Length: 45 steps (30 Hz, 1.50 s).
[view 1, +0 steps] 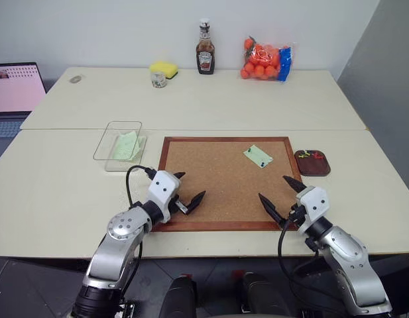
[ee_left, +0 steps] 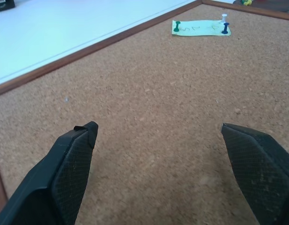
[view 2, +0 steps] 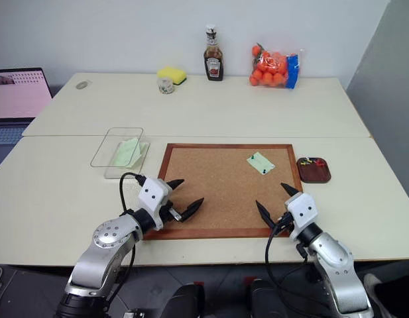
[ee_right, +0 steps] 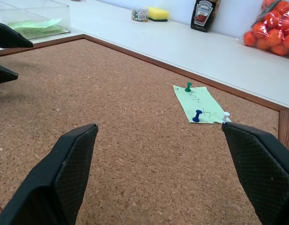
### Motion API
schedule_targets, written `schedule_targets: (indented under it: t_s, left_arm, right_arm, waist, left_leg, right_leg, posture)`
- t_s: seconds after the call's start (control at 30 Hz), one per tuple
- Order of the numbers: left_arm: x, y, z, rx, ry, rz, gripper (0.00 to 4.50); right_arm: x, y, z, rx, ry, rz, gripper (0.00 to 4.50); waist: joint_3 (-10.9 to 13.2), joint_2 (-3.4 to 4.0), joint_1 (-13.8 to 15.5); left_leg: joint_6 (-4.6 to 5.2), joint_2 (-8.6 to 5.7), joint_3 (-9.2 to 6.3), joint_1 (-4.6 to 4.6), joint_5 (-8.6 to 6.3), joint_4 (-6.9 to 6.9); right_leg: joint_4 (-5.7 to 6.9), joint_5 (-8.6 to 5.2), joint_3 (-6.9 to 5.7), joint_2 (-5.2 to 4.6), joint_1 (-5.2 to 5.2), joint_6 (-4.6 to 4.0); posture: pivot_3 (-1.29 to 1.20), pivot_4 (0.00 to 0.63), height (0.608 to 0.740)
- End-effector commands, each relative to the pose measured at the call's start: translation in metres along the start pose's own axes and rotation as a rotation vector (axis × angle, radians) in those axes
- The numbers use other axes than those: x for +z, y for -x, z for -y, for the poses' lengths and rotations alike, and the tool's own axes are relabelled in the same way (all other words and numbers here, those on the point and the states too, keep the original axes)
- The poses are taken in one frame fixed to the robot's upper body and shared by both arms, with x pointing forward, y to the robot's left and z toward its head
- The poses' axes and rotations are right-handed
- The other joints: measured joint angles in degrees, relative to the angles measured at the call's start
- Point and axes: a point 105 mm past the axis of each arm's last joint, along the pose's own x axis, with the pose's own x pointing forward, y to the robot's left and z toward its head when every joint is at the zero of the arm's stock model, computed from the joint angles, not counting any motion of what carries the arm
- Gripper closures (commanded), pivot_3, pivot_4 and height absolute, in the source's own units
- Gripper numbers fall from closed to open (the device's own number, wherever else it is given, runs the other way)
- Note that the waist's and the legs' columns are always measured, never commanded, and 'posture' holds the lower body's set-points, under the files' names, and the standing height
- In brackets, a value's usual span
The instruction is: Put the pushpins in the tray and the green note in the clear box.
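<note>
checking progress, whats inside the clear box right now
The clear box holds pale green paper, resting against its wall nearer the corkboard. Whether that is one slip or several stacked cannot be told. No pins are visible in it.

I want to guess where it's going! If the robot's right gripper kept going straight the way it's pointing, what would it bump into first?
Probably the jar or the sponge at the back of the table. The right gripper stands open and aims nearly level across bare cork toward the jar and sponge. Depth is hard to judge, so it might scrape the cork first.
</note>
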Motion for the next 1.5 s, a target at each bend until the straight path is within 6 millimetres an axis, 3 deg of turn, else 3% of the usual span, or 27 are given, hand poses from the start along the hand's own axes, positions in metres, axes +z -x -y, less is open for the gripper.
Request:
schedule_targets:
  t_s: [0.03, 0.23, 0.43, 0.63, 0.77, 0.97, 1.13, 1.3, 1.5]
  left_arm:
    - [0.017, -0.002, -0.005, 0.023, -0.051, 0.088, 0.05]
    - [0.012, -0.005, 0.004, 0.022, -0.02, 0.051, 0.05]
    - [0.028, -0.012, 0.024, -0.016, 0.047, 0.142, 0.05]
    - [0.048, -0.018, 0.013, -0.005, 0.017, 0.232, 0.05]
    - [0.053, -0.021, 0.003, 0.006, 0.044, 0.242, 0.05]
    - [0.054, -0.029, -0.003, -0.077, 0.117, 0.234, 0.05]
    - [0.057, -0.037, 0.0, -0.145, 0.052, 0.208, 0.05]
    - [0.049, -0.043, 0.0, -0.174, 0.016, 0.186, 0.05]
    - [0.028, -0.049, -0.005, -0.214, -0.006, 0.092, 1.06]
  right_arm:
    - [0.015, -0.005, -0.006, 0.018, 0.015, 0.055, 0.0]
    - [0.011, -0.001, -0.008, 0.027, 0.0, 0.049, 0.0]
    - [0.01, 0.012, 0.006, -0.004, 0.006, 0.043, 0.0]
    - [0.013, 0.011, 0.023, -0.053, 0.034, 0.038, 0.0]
    - [0.02, 0.01, 0.017, -0.033, 0.041, 0.047, 0.0]
    - [0.024, -0.002, 0.01, -0.071, -0.016, 0.057, 0.0]
    - [0.035, -0.011, 0.012, -0.111, -0.068, 0.078, 0.0]
    - [0.029, -0.015, 0.012, -0.132, -0.079, 0.059, 0.0]
    - [0.041, -0.016, 0.018, -0.17, -0.066, 0.048, 0.0]
  waist:
    - [0.0, 0.0, -0.03]
    - [0.0, 0.0, 0.0]
    - [0.01, -0.02, 0.03]
    - [0.02, -0.03, -0.03]
    - [0.02, -0.03, -0.04]
    - [0.03, -0.05, -0.07]
    - [0.03, -0.05, -0.07]
    - [0.03, -0.05, -0.04]
    - [0.03, -0.05, -0.12]
  left_leg:
    - [0.0, 0.0, 0.0, 0.01, 0.0, 0.0]
    - [0.0, 0.0, 0.0, 0.01, 0.0, -0.05]
    - [0.0, -0.01, 0.0, 0.01, 0.0, -0.1]
    - [0.0, -0.01, 0.0, 0.02, 0.0, -0.12]
    - [0.0, -0.02, 0.01, 0.03, 0.0, -0.13]
    - [-0.01, -0.03, -0.01, 0.03, 0.01, -0.16]
    - [-0.01, -0.04, 0.0, 0.02, 0.01, -0.16]
    - [-0.01, -0.04, -0.01, 0.03, 0.01, -0.16]
    - [-0.01, -0.03, -0.01, 0.02, 0.01, -0.18]
  right_leg:
    - [0.0, 0.0, 0.0, 0.0, 0.0, 0.0]
    - [-0.01, 0.01, 0.0, 0.0, -0.01, 0.01]
    - [-0.04, 0.0, 0.0, -0.02, 0.0, 0.01]
    - [-0.03, 0.0, -0.01, 0.01, -0.02, 0.01]
    - [-0.03, 0.0, 0.0, 0.02, 0.0, 0.01]
    - [-0.03, -0.01, -0.03, 0.02, -0.01, 0.03]
    - [-0.03, -0.01, -0.02, 0.02, -0.02, 0.04]
    - [-0.03, -0.01, -0.02, 0.02, 0.0, 0.03]
    - [-0.03, -0.01, -0.02, 0.03, -0.02, 0.03]
  posture:
    - [0.0, 0.15, 0.74]
    - [0.0, 0.15, 0.74]
    - [0.0, 0.15, 0.74]
    - [0.0, 0.15, 0.74]
    - [0.0, 0.15, 0.74]
    - [0.0, 0.15, 0.74]
    - [0.0, 0.15, 0.74]
    - [0.0, 0.15, 0.74]
    - [0.0, 0.15, 0.74]
